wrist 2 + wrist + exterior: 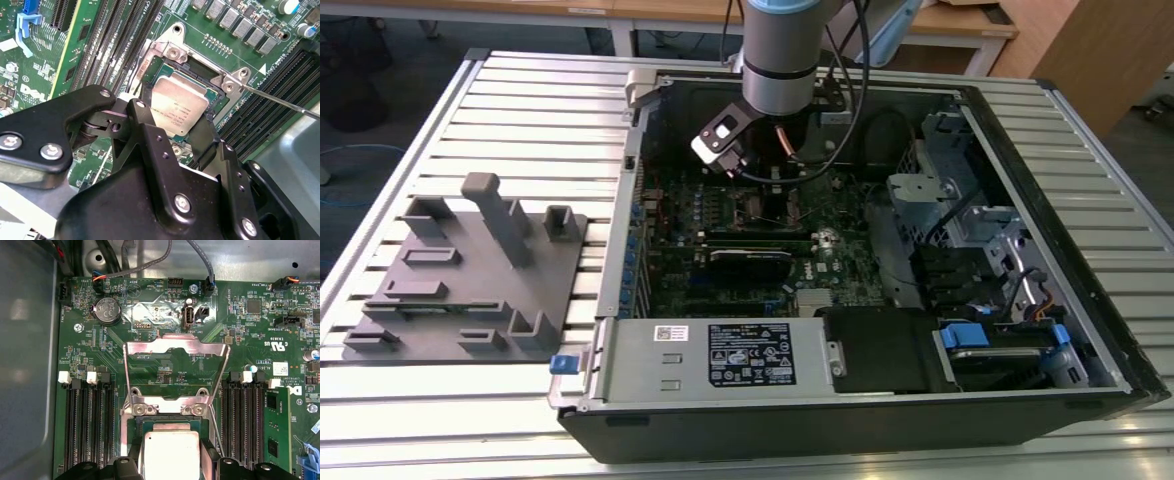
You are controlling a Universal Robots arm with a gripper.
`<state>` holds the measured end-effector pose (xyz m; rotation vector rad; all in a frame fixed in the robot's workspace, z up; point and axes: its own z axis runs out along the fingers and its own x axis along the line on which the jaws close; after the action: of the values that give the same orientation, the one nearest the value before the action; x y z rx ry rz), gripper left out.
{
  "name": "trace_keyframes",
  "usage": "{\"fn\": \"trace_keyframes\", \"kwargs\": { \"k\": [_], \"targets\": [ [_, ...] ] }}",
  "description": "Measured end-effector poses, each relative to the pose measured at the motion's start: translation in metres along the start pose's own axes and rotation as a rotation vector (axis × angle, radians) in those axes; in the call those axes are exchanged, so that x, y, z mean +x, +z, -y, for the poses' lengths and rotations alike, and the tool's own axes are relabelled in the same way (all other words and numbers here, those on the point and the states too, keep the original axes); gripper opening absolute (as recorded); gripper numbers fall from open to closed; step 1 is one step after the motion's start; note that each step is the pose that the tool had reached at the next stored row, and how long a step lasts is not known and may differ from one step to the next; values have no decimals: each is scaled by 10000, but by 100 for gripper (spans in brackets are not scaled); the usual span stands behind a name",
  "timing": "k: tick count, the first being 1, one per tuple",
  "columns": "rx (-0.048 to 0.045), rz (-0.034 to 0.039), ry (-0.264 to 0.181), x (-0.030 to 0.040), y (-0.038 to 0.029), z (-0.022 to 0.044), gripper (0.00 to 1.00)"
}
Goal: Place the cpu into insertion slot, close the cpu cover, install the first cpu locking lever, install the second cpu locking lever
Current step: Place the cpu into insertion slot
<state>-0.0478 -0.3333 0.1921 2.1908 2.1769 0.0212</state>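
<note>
The cpu [179,106], a small square chip with a silvery top, lies at the insertion slot [171,52] in the green motherboard [841,270]. My gripper [177,114] reaches down over it, its black fingers [145,100] pressed against two opposite edges of the chip. In the first wrist view the cpu [172,455] sits between the two fingers, gripper [172,464]. The cpu cover [175,346], a silver frame, stands swung up and open behind the slot. A thin wire locking lever [285,104] sticks out sideways, unlatched. In the exterior view the gripper [771,192] is low inside the computer case.
Long black memory slots [90,425] flank the socket, with a fitted memory stick [277,432] on one side. The case holds a power supply [720,355] and a drive cage [987,250]. A grey parts fixture [467,270] lies on the table at the exterior view's left.
</note>
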Motion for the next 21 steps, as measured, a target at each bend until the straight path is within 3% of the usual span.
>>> {"fn": "trace_keyframes", "kwargs": {
  "k": [18,21],
  "targets": [
    [-1,-3,0,0,-20,-1,54],
    [109,1,-4,-1,-21,-3,54]
  ]
}}
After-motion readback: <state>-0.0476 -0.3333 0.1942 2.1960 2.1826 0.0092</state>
